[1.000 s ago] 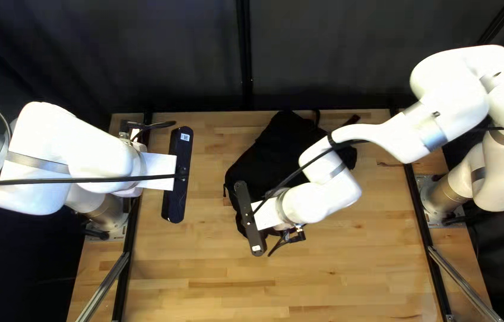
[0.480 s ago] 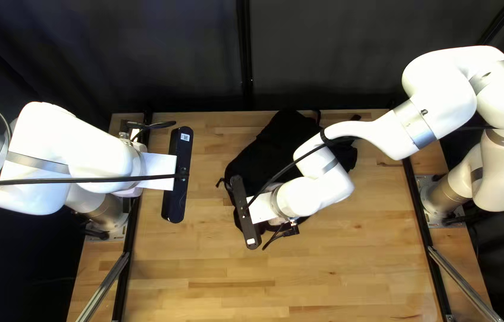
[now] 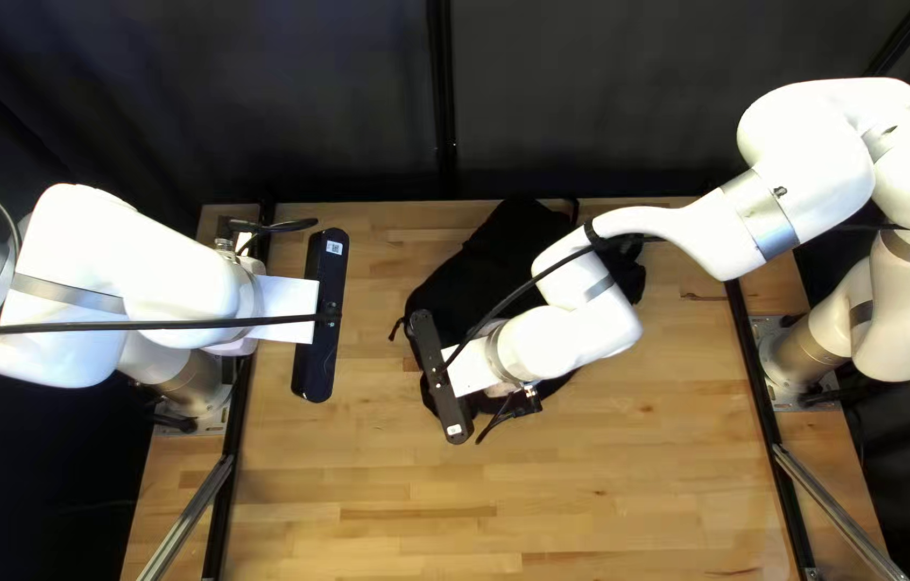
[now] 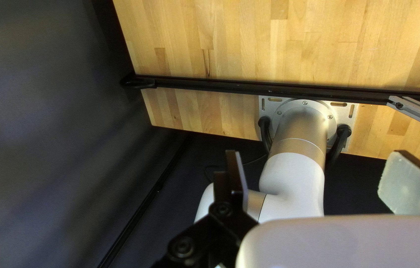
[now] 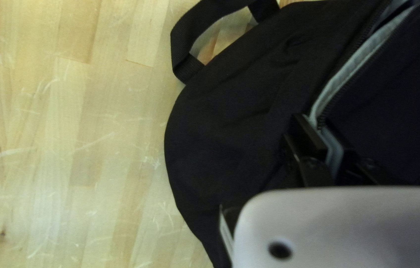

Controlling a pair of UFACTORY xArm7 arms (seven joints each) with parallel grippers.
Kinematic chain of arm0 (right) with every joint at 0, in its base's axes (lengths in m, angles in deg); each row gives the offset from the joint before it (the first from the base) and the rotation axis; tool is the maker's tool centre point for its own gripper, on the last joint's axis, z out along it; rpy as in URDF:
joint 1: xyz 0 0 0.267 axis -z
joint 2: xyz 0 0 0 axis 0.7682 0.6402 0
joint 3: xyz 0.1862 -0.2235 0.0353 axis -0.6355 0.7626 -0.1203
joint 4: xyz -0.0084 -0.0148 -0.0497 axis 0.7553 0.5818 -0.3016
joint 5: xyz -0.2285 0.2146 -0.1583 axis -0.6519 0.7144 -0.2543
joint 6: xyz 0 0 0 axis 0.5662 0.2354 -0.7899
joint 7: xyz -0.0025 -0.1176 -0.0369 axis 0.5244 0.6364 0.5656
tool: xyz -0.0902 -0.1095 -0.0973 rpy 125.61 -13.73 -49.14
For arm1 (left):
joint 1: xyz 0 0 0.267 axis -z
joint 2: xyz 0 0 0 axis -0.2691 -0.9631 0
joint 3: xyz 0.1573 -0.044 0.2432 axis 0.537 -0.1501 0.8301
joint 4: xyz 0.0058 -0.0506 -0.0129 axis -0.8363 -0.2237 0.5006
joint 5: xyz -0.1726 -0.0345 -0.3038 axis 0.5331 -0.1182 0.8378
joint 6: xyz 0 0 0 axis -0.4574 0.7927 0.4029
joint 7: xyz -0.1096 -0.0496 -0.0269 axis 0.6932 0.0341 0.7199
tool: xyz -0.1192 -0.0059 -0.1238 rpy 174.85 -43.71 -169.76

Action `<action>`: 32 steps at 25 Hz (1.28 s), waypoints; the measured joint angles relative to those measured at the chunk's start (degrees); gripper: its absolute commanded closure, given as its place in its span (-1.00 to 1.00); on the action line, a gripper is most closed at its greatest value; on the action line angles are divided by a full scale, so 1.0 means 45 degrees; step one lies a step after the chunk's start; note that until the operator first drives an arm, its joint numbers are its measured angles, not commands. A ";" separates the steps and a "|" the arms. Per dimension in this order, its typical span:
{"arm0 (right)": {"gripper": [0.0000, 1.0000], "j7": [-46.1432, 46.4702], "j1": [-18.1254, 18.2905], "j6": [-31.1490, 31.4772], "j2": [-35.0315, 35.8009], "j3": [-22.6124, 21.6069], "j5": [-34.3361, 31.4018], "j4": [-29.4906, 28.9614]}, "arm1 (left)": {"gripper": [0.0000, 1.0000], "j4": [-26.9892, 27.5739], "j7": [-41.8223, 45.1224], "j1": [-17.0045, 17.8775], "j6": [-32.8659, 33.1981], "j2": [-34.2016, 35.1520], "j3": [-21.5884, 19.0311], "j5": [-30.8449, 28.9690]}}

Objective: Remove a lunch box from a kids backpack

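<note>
In the top left view my left gripper (image 3: 288, 308) hangs at the table's left edge, away from the bag; in the left wrist view my left gripper (image 4: 316, 181) is open and empty. The black backpack (image 3: 498, 264) lies near the middle of the table, partly under my right gripper (image 3: 476, 369). From the right wrist, the backpack (image 5: 229, 119) shows a partly parted zipper (image 5: 359, 59) with a grey edge. At the end of that opening, my right gripper (image 5: 323, 141) is shut on the backpack's zipper area; what exactly is pinched is hidden. No lunch box is visible.
A carry loop (image 5: 185, 44) sticks out from the bag's rounded end. A black rail (image 3: 756, 377) runs along the table's right side, another along its left. Behind the far edge hangs a dark curtain (image 3: 261, 108). My right forearm passes over the backpack.
My right gripper has moved toward the table's far edge. The backpack's near part has shifted, and a small strap now sticks out further at its left. My left arm has stayed still.
</note>
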 measured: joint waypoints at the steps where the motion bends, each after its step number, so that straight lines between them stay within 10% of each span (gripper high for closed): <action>1: -0.41 0.0101 0.0032 0.0016 -0.0030 -0.0009 0.0033 0.0004 | -1.00 0.0000 0.0000 0.0000 0.0000 0.0000 0.0000 0.0000; 3: 0.28 0.0271 0.0081 0.0041 -0.0077 -0.0023 0.0084 0.0012 | -1.00 0.0000 0.0000 0.0000 0.0000 0.0000 0.0000 0.0000; 4: 0.28 0.0357 0.0113 0.0038 -0.0104 -0.0029 0.0105 0.0041 | -1.00 0.0000 0.0000 0.0000 0.0000 0.0000 0.0000 0.0000; 5: 1.00 0.0445 0.0148 0.0022 -0.0130 -0.0034 0.0128 0.0075 | -1.00 0.0000 0.0000 0.0000 0.0000 0.0000 0.0000 0.0000; 32: 1.00 0.3196 0.1617 0.0010 -0.2120 0.0270 0.1120 0.1068 | -1.00 0.0000 0.0000 0.0000 0.0000 0.0000 0.0000 0.0000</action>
